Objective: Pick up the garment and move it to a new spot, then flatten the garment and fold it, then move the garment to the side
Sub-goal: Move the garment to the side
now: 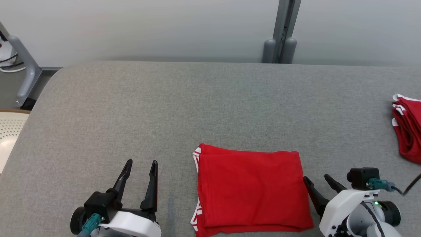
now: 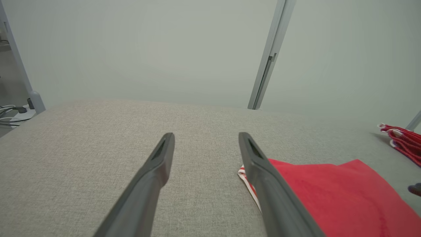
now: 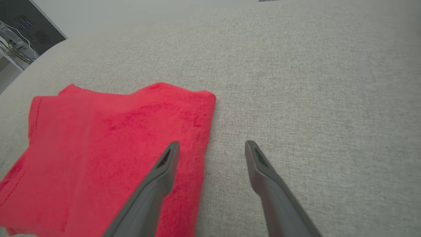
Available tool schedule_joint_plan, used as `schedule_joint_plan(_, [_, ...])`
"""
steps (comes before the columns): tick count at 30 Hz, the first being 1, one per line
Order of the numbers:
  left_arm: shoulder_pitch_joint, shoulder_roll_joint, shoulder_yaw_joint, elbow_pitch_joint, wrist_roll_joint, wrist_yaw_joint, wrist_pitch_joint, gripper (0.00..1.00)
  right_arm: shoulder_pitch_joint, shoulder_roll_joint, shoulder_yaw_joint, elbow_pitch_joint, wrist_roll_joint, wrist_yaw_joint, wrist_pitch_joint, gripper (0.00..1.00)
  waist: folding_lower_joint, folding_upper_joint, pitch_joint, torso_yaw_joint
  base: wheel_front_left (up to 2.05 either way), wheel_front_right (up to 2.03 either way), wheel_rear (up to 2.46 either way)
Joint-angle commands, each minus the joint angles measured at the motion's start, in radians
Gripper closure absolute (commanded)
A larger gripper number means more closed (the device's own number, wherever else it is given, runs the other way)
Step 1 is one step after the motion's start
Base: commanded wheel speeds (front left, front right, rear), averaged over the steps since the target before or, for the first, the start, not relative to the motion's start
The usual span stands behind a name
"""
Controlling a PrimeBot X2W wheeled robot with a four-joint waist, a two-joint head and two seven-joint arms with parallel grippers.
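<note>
As it lies folded on the grey surface point(image 1: 210, 108), the red garment point(image 1: 251, 191) sits between the left end effector point(image 1: 142, 162) and the right end effector point(image 1: 316, 177).
Both are wide open and empty. Its right edge is just beside the right one. Another red pile point(image 1: 408, 131) lies beyond that one.

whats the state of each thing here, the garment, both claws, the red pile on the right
folded garment: folded into a flat rectangle, lying free, not held
left claw: open, empty, left of the garment, apart from it
right claw: open, empty, at the garment's right edge
red pile: folded, stacked, far right
</note>
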Motion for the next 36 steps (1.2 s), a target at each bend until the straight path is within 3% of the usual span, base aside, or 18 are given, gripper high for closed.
schedule_joint_plan(1, [-0.021, 0.003, 0.003, -0.001, 0.004, -0.004, -0.001, 0.0, -0.019, -0.017, 0.008, 0.006, 0.011, 0.001, 0.013, 0.0, 0.0, -0.0001, 0.009, 0.008, 0.0, 0.0, 0.0])
schedule_joint_plan(7, [-0.037, 0.001, 0.003, -0.005, -0.002, 0.002, -0.001, 0.0, -0.08, -0.058, 0.059, 0.07, 0.094, 0.001, 0.097, 0.0, 0.0, -0.0001, 0.04, 0.033, 0.0, 0.0, 0.0])
schedule_joint_plan(16, [-0.045, 0.001, -0.001, -0.013, -0.015, 0.013, -0.001, 0.0, -0.131, -0.069, 0.132, 0.146, 0.171, 0.001, 0.127, 0.0, 0.0, -0.0001, 0.063, 0.044, 0.0, 0.0, 0.0])
schedule_joint_plan(17, [-0.046, 0.001, -0.001, -0.014, -0.015, 0.013, -0.001, 0.0, -0.137, -0.07, 0.141, 0.153, 0.173, 0.001, 0.124, 0.17, 0.0, -0.0001, 0.064, 0.043, 0.0, 0.0, 0.0])
schedule_joint_plan(18, [-0.046, 0.001, -0.001, -0.015, -0.016, 0.014, -0.001, 0.0, -0.143, -0.071, 0.149, 0.16, 0.177, 0.001, 0.121, 0.49, 0.0, -0.0001, 0.065, 0.042, 0.0, 0.0, 0.0])
schedule_joint_plan(20, [-0.047, 0.0, -0.001, -0.016, -0.016, 0.014, -0.001, 0.0, -0.155, -0.07, 0.16, 0.171, 0.178, 0.001, 0.114, 0.67, 0.0, -0.0001, 0.066, 0.04, 0.0, 0.0, 0.0])
schedule_joint_plan(21, [-0.048, 0.0, -0.002, -0.016, -0.016, 0.015, -0.001, 0.0, -0.162, -0.071, 0.166, 0.177, 0.18, 0.001, 0.11, 0.96, 0.0, -0.0001, 0.066, 0.038, 0.0, 0.0, 0.0])
schedule_joint_plan(22, [-0.049, 0.0, -0.002, -0.016, -0.016, 0.015, -0.001, 0.0, -0.168, -0.072, 0.172, 0.181, 0.184, 0.001, 0.106, 1.0, 0.0, -0.0001, 0.066, 0.036, 0.0, 0.0, 0.0])
schedule_joint_plan(36, [-0.044, 0.001, -0.002, -0.023, -0.001, 0.01, -0.001, 0.0, -0.22, -0.156, 0.164, 0.152, 0.211, 0.0, 0.062, 1.0, 0.0, -0.0001, 0.057, -0.05, 0.0, 0.0, 0.0])
